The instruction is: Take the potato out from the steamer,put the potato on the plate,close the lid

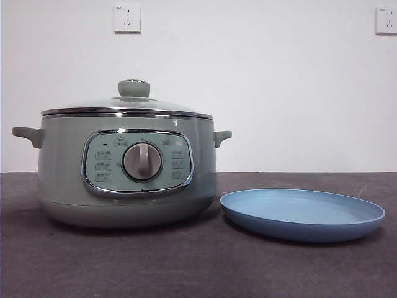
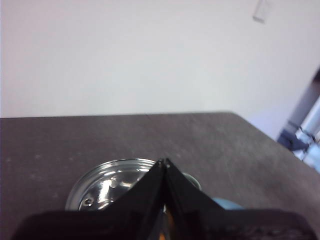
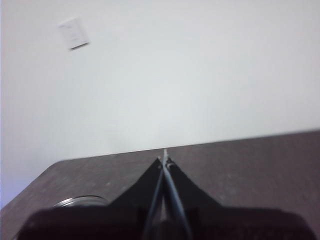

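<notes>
Steamer (image 1: 127,171) on table (image 1: 186,267), lid (image 1: 127,105) seated on it. Plate (image 1: 303,214) just beside steamer, bare. Potato partly visible through the lid. Left hand (image 2: 164,162) closed, empty, above the lid. Right hand (image 3: 164,159) closed, empty, raised off to the side.

dark grey-brown matte table (image 1: 124,267) with faint scuffs, spanning the foreground. plain white wall (image 1: 260,81) behind it. two white wall sockets high on the wall: one (image 1: 127,18) near the upper left, another (image 1: 386,20) cut by the right edge.
</notes>
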`<state>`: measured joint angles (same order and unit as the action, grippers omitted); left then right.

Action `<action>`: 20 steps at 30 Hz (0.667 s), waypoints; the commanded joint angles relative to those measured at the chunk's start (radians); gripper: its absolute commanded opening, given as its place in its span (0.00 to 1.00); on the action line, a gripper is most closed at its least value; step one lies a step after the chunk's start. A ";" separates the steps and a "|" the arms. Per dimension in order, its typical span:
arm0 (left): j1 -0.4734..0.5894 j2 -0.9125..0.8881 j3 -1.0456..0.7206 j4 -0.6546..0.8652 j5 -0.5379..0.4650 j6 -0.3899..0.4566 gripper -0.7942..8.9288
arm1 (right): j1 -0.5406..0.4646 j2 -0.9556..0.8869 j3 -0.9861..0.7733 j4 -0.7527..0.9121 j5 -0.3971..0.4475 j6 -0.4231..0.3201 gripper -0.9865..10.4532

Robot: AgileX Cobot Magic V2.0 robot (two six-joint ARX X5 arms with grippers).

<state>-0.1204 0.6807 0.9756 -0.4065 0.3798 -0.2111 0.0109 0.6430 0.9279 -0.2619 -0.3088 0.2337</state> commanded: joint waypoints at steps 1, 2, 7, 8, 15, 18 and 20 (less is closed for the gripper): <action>0.002 0.082 0.130 -0.085 0.025 0.087 0.08 | 0.000 0.094 0.156 -0.064 -0.071 -0.098 0.08; 0.002 0.108 0.166 -0.112 0.025 0.089 0.08 | 0.002 0.128 0.204 -0.092 -0.102 -0.110 0.08; 0.002 0.220 0.332 -0.230 0.097 0.132 0.08 | 0.016 0.334 0.464 -0.325 -0.386 -0.201 0.08; 0.002 0.237 0.353 -0.245 0.124 0.138 0.08 | 0.019 0.370 0.505 -0.375 -0.431 -0.223 0.08; -0.004 0.304 0.421 -0.267 0.204 0.137 0.36 | 0.059 0.544 0.678 -0.580 -0.496 -0.273 0.46; -0.007 0.314 0.421 -0.268 0.197 0.133 0.60 | 0.064 0.555 0.678 -0.586 -0.460 -0.283 0.65; -0.011 0.325 0.421 -0.272 0.198 0.132 0.60 | 0.067 0.555 0.678 -0.585 -0.410 -0.294 0.65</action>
<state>-0.1272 1.0004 1.3949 -0.6800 0.5785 -0.0891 0.0742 1.1999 1.5993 -0.8520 -0.7307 -0.0410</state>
